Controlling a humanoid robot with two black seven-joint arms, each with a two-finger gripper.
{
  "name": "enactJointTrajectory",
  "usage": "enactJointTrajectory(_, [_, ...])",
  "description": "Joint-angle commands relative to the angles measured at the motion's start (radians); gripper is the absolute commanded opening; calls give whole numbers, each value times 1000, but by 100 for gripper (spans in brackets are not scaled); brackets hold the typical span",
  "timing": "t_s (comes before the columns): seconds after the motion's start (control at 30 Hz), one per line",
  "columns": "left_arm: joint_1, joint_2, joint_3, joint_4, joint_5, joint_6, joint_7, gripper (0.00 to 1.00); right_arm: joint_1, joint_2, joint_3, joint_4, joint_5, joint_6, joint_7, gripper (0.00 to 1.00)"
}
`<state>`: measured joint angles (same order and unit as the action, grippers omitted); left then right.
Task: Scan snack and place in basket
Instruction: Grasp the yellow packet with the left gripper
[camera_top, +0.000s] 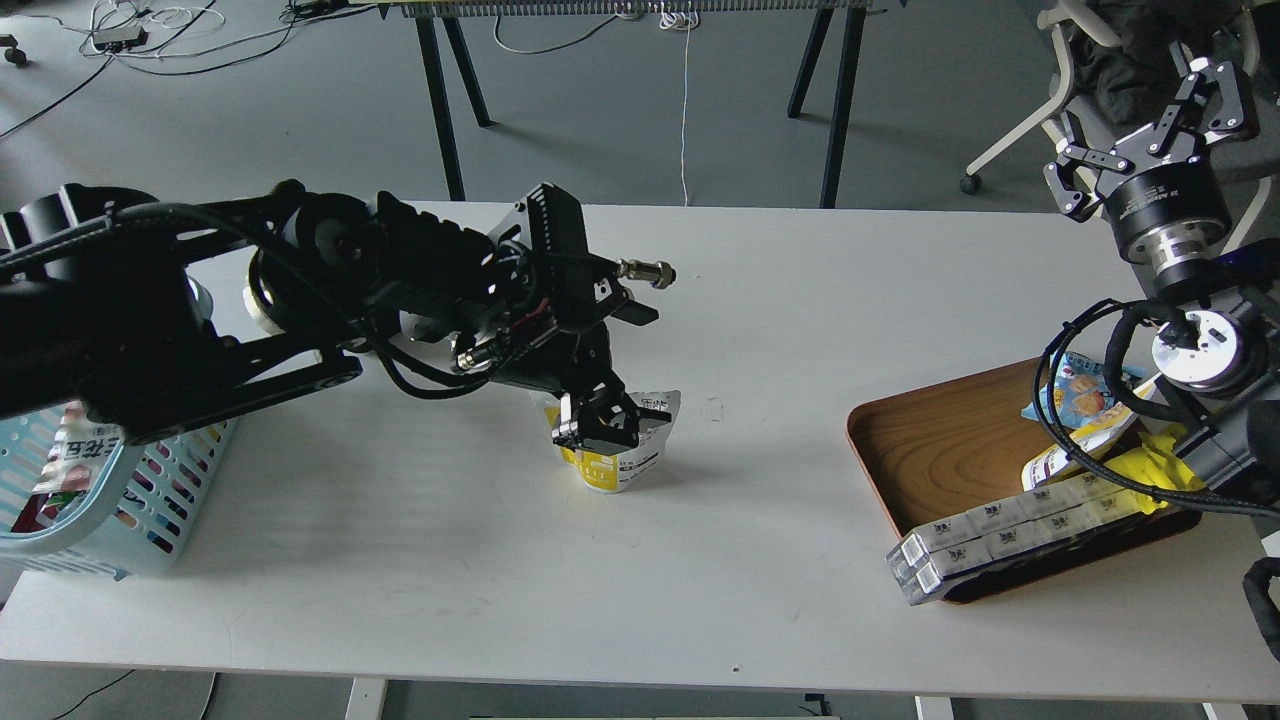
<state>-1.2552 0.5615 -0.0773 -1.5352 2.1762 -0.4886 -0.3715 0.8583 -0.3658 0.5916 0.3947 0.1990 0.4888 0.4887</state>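
— Left gripper (597, 418) down at mid-table, fingers open over the small yellow-and-white stand-up pouch (622, 455), silver-grey back showing, base on the white tabletop (760, 330).

— And the right gripper (1150, 130)?

— Raised at the far right, fingers spread wide, holding nothing, beyond the brown wooden tray (940, 440) with its blue-and-white snack bag (1080, 395) and long white cartons (1010, 535).

— Light blue slotted plastic basket (130, 520)?

— Near left edge, well apart from the pouch, partly under the left arm, packets already inside.
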Motion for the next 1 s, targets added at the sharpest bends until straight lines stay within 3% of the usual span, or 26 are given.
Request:
enactJointTrajectory(0.0, [16,3,13,9,5,0,-1,83,2,5,14,3,-1,0,0,99])
enactJointTrajectory(0.13, [56,1,22,15,5,0,-1,72,8,5,19,3,-1,0,0,99])
enactJointTrajectory(0.23, [71,0,28,36,5,0,2,56,11,5,19,3,-1,0,0,99])
enactJointTrajectory(0.37, [77,1,28,46,5,0,0,22,15,4,19,3,-1,0,0,99])
enactJointTrajectory(0.47, [73,6,27,46,5,0,-1,5,16,4,19,3,-1,0,0,99])
enactJointTrajectory(0.97, [62,37,-4,26,5,0,-6,0,30,2,22,-3,-3,0,0,99])
